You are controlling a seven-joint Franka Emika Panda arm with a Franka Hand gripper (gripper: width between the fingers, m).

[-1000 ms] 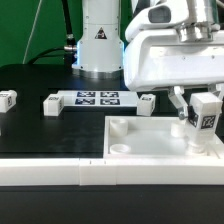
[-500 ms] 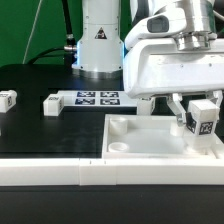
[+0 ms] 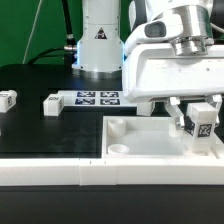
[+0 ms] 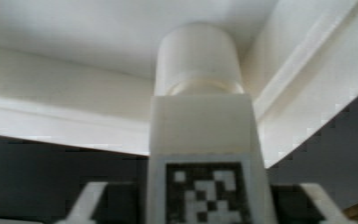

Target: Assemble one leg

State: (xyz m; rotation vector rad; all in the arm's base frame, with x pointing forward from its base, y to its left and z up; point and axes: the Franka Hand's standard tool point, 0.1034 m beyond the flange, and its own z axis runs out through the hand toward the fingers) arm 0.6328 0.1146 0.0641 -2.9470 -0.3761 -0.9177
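My gripper [image 3: 201, 118] is opening around the leg [image 3: 204, 122], a small white block with a black-and-white tag on its face. The leg is upright just over the right part of the large white square piece [image 3: 150, 142], beside a corner socket. In the wrist view the leg [image 4: 204, 110] fills the middle, its rounded end pointing at the white piece's [image 4: 69, 95] inner floor and rim. The fingers [image 4: 92, 203] are opening at both sides of the leg. I cannot tell whether the leg touches the piece.
Two more small white legs [image 3: 8, 99] [image 3: 52, 104] lie on the black table at the exterior view's left. The marker board [image 3: 97, 98] lies in front of the robot's base [image 3: 97, 40]. A round socket [image 3: 119, 150] shows at the white piece's near left corner.
My gripper has sunk a little with the leg in it, bringing the leg closer to the white square piece. Nothing else has moved.
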